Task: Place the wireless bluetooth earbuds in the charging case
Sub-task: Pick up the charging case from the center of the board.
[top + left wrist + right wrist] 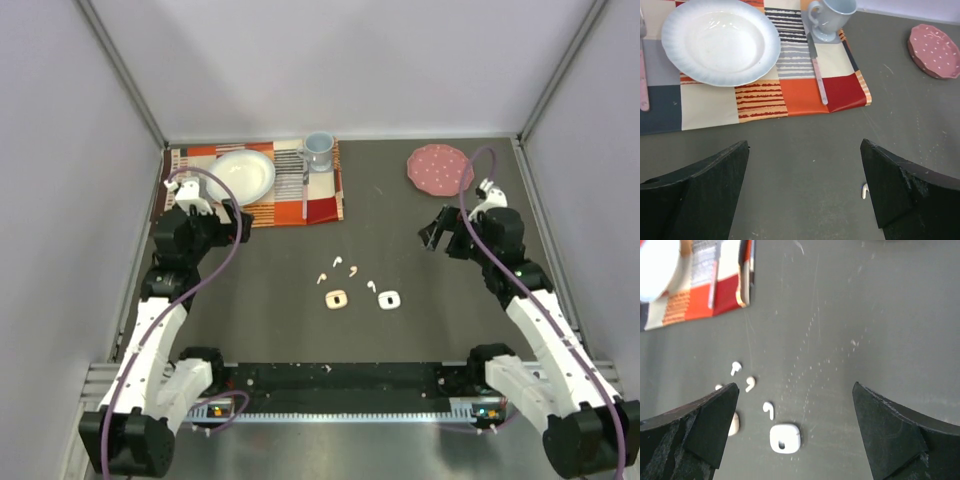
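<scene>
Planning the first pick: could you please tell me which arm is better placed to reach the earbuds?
Probably the right: the right end effector, open, faces the earbuds and the white case; the left wrist view catches just one earbud.

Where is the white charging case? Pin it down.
In the top view, the white charging case lies centrally on the dark table, just right of the peach case, with one earbud close by on its far-left side.

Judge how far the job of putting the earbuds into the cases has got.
Done: nothing; four earbuds lie loose on the table near the two cases. In hand: nothing; the left tool and right tool are open, empty and away from them. Left: pick up each earbud and seat it in a case.
</scene>
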### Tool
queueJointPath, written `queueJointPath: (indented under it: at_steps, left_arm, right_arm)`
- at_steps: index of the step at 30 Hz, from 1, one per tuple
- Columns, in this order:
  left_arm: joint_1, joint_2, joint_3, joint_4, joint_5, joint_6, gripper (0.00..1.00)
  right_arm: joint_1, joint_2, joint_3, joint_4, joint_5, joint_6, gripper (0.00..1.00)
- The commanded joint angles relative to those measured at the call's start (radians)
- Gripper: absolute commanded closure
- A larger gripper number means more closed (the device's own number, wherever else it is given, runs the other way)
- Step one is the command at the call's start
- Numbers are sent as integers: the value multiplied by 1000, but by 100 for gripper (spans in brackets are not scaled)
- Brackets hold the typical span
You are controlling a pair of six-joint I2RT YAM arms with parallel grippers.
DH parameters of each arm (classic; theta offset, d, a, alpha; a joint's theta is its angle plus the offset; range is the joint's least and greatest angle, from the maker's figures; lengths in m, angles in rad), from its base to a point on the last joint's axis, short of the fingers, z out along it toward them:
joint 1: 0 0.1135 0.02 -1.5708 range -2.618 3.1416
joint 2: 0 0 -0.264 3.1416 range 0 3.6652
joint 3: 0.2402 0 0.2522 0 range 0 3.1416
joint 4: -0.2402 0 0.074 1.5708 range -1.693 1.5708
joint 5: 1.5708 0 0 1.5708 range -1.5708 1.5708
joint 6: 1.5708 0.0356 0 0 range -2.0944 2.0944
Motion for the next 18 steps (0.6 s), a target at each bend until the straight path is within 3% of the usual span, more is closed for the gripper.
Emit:
queueJointPath:
  at_steps: [1, 6, 12, 18]
  left_arm:
    - [0, -10, 65, 12, 23, -31, 1]
    - [3, 70, 137, -115, -13, -87, 1]
    - [3, 156, 244, -204, 202, 60, 1]
    - [3, 156, 211, -190, 144, 112, 1]
  right_arm:
    - [8, 53, -2, -78, -46, 14, 1]
    - [8, 138, 26, -165, -31, -8, 1]
    - [8, 187, -21, -199, -46, 54, 1]
    - [10, 233, -44, -202, -54, 63, 1]
